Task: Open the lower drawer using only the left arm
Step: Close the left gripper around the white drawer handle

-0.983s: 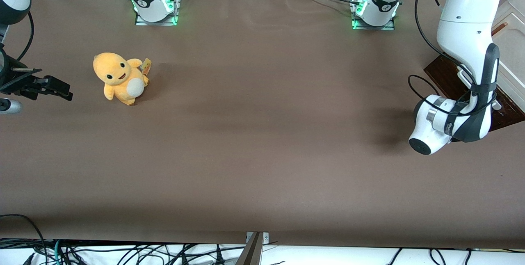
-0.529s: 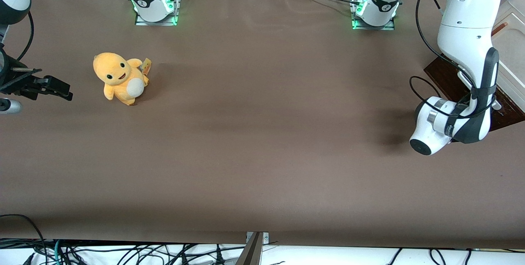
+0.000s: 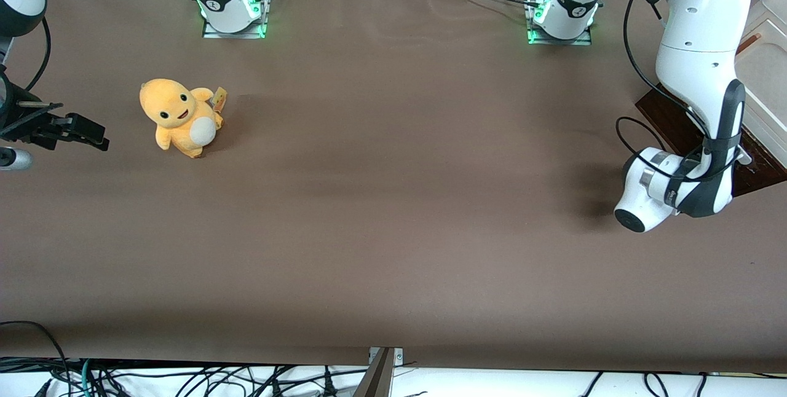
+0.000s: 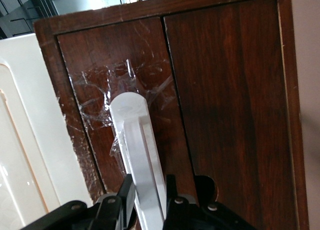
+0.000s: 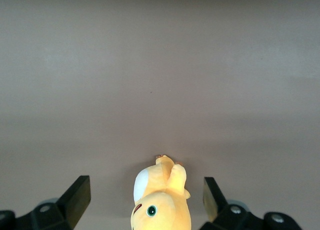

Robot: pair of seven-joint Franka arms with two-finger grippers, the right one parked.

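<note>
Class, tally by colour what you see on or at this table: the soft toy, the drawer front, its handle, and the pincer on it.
Orange: 1, the soft toy
Dark brown: 1, the lower drawer front
White: 1, its bar handle
Black: 1, the left arm's pincer, fingers either side of the handle
Total: 4

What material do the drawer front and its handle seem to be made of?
Drawer front: dark brown wood, glossy, with visible grain; crinkled clear film lies near the handle. Handle: smooth white bar, probably plastic. The gripper has its jaws closed around the handle.
</note>
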